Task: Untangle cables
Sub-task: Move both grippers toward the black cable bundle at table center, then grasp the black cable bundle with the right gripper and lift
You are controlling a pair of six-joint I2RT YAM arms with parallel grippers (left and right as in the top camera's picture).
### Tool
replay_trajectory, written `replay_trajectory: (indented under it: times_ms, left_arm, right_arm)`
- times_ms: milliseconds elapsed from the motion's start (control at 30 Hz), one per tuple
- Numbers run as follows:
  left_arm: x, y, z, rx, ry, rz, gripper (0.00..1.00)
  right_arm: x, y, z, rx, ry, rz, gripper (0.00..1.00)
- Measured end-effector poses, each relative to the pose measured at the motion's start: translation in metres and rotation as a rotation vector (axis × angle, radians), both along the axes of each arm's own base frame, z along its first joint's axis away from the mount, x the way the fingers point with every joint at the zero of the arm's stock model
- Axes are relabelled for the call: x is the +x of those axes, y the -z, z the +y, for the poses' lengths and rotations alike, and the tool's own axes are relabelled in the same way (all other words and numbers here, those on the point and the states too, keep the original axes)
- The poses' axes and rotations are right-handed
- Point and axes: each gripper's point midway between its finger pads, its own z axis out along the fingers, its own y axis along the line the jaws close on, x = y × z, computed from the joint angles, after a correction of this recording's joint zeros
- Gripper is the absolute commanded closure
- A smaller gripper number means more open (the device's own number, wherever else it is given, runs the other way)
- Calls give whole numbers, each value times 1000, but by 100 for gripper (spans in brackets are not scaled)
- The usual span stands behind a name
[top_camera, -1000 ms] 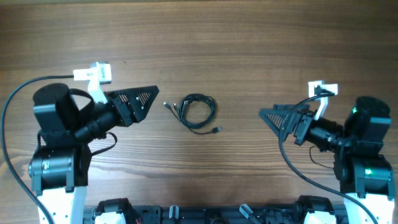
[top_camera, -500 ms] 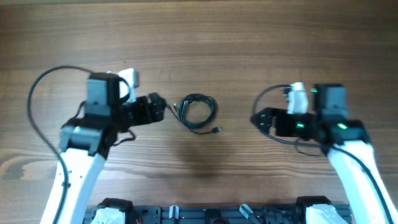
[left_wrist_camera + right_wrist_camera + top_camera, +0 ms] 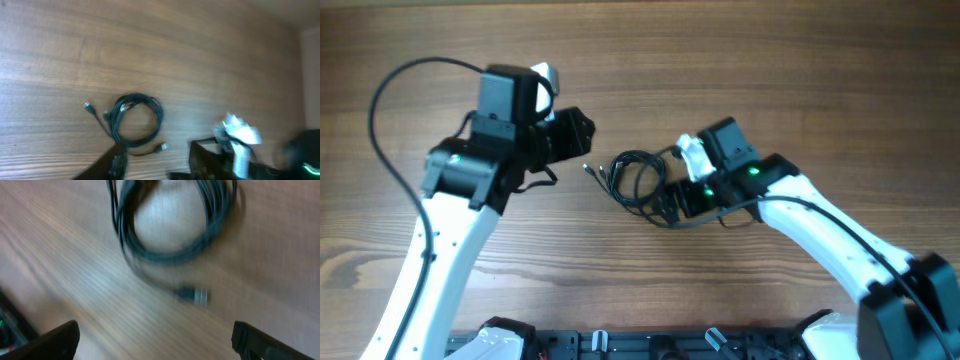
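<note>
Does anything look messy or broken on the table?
Nothing looks broken or spilled. The only messy thing is the cables, wound together in one tangled loop in the middle of the table, with small plugs poking out from the loop.

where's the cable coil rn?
Overhead: the cable coil lies flat near the table's centre, between the arms. The left gripper sits just off its left edge, and the open right gripper is over its lower-right edge, by the loose plug.
</note>
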Motion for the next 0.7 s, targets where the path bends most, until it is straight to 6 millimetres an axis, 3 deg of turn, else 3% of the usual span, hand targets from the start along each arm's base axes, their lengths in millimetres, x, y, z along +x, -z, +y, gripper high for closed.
replay_trajectory:
  times_ms: [167,300,500,600,700]
  left_arm:
    - [-15,-44,2,-37,8,-86,58]
    - [-28,-55,5,-43,8,-107,55]
    - [-33,-53,6,-39,8,-90,54]
    - [-35,-50,7,-34,8,-74,53]
    - [-37,-47,8,-31,8,-62,53]
  right_arm:
    - [47,-10,46,139,35,-174,0]
    - [51,2,67,187,106,-133,5]
    - [48,37,55,116,293,14,7]
    - [45,43,50,89,331,42,9]
    - [42,47,44,59,355,72,21]
